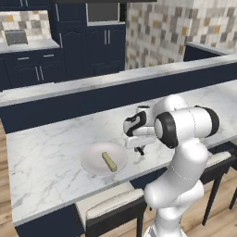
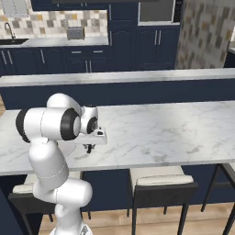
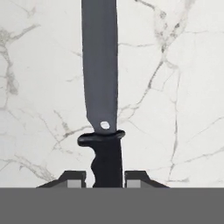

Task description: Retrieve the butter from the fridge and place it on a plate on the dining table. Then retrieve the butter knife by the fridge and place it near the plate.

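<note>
One white plate sat on the dining table, close to the near edge, and the butter lay on it, a pale olive-yellow stick angled across the dish's right half. Just to the right of the plate the gripper hung low over the marble, pointing down, with the arm's white links and dark joints bulking behind it.

In the hand view the butter knife ran straight up the middle: a flat grey blade with a small pale dot near its base, a black guard, and a black ridged handle whose lower end dropped between the two dark fingertips. A thin strip of marble showed on each side between handle and finger, so the jaws stood slightly apart from the knife rather than clamped on it; whether the pads touched lower down could not be told. The veined top filled the background behind the blade, and whether the knife lay on it could not be told.

From the right base view the gripper appeared at the table's near left part, a short dark shape under it, too small to read clearly. A sliver of the plate showed beside the arm. Beyond the table ran the higher marble ledge on its navy front, and cushioned stools stood tucked under the table's near edge.
</note>
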Robot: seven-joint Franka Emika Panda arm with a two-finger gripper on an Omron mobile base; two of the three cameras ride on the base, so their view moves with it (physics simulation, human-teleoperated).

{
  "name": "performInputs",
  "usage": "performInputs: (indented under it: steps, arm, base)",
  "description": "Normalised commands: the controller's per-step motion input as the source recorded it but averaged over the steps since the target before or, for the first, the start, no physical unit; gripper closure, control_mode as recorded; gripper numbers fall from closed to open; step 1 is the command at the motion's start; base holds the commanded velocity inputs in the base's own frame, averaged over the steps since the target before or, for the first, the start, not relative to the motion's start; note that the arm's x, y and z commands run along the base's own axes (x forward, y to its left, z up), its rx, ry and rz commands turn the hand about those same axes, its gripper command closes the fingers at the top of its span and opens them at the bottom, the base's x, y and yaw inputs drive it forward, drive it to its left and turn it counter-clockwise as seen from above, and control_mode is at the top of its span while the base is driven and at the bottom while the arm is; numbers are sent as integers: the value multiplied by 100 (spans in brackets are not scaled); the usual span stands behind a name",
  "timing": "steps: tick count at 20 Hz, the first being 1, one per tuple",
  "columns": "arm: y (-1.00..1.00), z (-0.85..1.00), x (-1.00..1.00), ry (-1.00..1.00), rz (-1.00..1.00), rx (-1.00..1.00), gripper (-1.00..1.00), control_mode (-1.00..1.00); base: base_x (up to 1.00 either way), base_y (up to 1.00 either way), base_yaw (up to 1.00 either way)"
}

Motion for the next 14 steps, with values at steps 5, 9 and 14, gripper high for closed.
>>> performInputs:
  steps: [5, 9, 14]
  arm:
    - [0, 0, 0, 0, 0, 0, -100, 100]
    - [0, 0, 0, 0, 0, 0, -100, 100]
    - [0, 43, -10, -1, 0, 0, -100, -100]
  base:
    - [0, 0, 0]
    - [0, 0, 0]
    - [0, 0, 0]
